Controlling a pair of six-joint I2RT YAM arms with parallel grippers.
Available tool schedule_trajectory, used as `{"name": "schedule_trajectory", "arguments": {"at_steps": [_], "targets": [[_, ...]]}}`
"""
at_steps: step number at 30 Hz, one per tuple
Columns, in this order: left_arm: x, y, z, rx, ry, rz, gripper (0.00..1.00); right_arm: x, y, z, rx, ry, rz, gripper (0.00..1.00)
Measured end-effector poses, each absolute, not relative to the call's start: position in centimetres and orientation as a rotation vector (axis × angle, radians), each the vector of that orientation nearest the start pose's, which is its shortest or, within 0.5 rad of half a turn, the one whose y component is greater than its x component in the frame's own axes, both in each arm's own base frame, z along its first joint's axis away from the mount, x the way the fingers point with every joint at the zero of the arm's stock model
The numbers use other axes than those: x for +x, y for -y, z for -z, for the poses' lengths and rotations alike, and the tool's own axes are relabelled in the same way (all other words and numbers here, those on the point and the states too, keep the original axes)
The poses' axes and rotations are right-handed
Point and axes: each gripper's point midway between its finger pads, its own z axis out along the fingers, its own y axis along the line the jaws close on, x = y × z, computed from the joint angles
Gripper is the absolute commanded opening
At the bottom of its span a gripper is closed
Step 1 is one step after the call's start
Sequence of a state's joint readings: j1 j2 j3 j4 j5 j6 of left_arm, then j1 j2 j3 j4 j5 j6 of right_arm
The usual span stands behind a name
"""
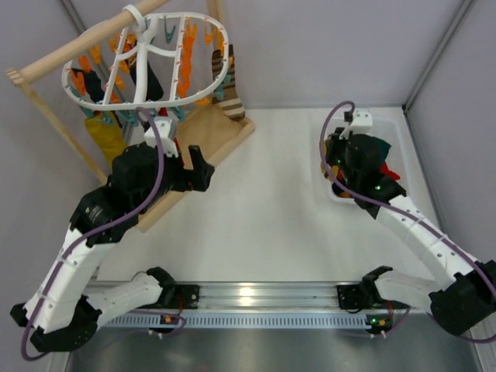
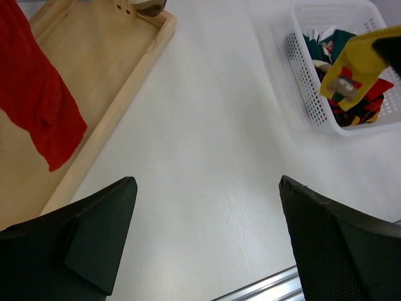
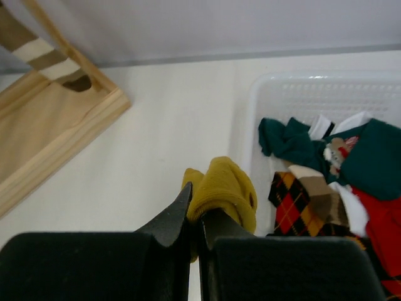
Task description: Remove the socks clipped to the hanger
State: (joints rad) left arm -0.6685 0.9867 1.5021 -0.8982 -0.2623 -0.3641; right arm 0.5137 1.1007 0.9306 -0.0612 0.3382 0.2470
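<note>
The white oval hanger (image 1: 147, 58) hangs from a wooden rod at the back left, with orange and teal clips. Several socks still hang from it: a mustard one (image 1: 105, 136), a brown-and-cream striped one (image 1: 229, 93), and a red one (image 2: 37, 100) seen in the left wrist view. My left gripper (image 2: 207, 213) is open and empty, just right of the red sock, above the table; in the top view it (image 1: 205, 172) is at the stand's base. My right gripper (image 3: 195, 216) is shut on a mustard yellow sock (image 3: 222, 188) at the left rim of the white basket (image 3: 301, 94).
The basket (image 1: 391, 136) at the back right holds several socks, among them dark teal, red and argyle. The wooden stand has a flat tray base (image 2: 106, 81) under the hanger. A metal rail runs along the table's near edge.
</note>
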Motion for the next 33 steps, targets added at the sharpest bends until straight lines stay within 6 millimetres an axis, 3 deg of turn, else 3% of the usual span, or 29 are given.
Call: {"name": "schedule_trajectory", "arguments": {"at_steps": [4, 6, 7, 8, 10, 11, 12, 14, 17, 18, 20, 24, 28, 33], "targets": [[20.1, 13.0, -35.3, 0.157, -1.964, 0.475, 0.99, 37.9, -10.7, -30.1, 0.089, -1.783, -0.167, 0.00], [19.0, 12.4, -34.3, 0.166, -1.960, 0.492, 0.99, 38.9, -9.0, -30.3, 0.129, -1.791, -0.128, 0.01], [18.4, 12.0, -33.9, 0.164, -1.953, 0.496, 0.99, 39.7, -7.8, -29.9, 0.156, -1.811, -0.099, 0.07], [17.9, 11.6, -33.5, 0.162, -1.946, 0.499, 0.99, 40.2, -7.0, -29.6, 0.173, -1.824, -0.080, 0.20], [16.9, 10.5, -33.0, 0.148, -1.920, 0.500, 0.99, 42.0, -4.7, -28.2, 0.226, -1.876, -0.013, 0.73], [16.6, 10.0, -32.9, 0.137, -1.905, 0.496, 0.99, 42.8, -3.8, -27.5, 0.243, -1.904, 0.023, 0.81], [16.2, 9.4, -32.9, 0.122, -1.887, 0.490, 0.99, 43.5, -3.1, -26.8, 0.253, -1.930, 0.057, 0.99], [15.9, 8.4, -32.7, 0.093, -1.862, 0.472, 0.99, 44.9, -1.7, -25.8, 0.269, -1.997, 0.136, 0.99], [15.9, 7.1, -31.8, 0.045, -1.844, 0.424, 0.99, 46.0, -2.0, -25.8, 0.251, -2.023, 0.165, 0.99], [16.0, 6.6, -31.3, 0.025, -1.841, 0.402, 0.99, 45.9, -2.8, -25.8, 0.227, -2.026, 0.162, 0.99], [16.4, 5.9, -30.2, -0.012, -1.849, 0.354, 0.99, 45.2, -6.1, -26.2, 0.152, -2.010, 0.099, 0.99], [17.1, 4.7, -28.0, -0.082, -1.853, 0.276, 0.99, 40.9, -17.2, -25.7, -0.067, -1.957, -0.242, 0.99], [17.4, 4.2, -27.1, -0.105, -1.845, 0.243, 0.99, 36.5, -25.1, -24.2, -0.210, -1.905, -0.489, 0.99], [18.2, 4.7, -26.9, -0.095, -1.845, 0.230, 0.99, 31.9, -32.1, -23.9, -0.347, -1.814, -0.737, 0.99]]}}
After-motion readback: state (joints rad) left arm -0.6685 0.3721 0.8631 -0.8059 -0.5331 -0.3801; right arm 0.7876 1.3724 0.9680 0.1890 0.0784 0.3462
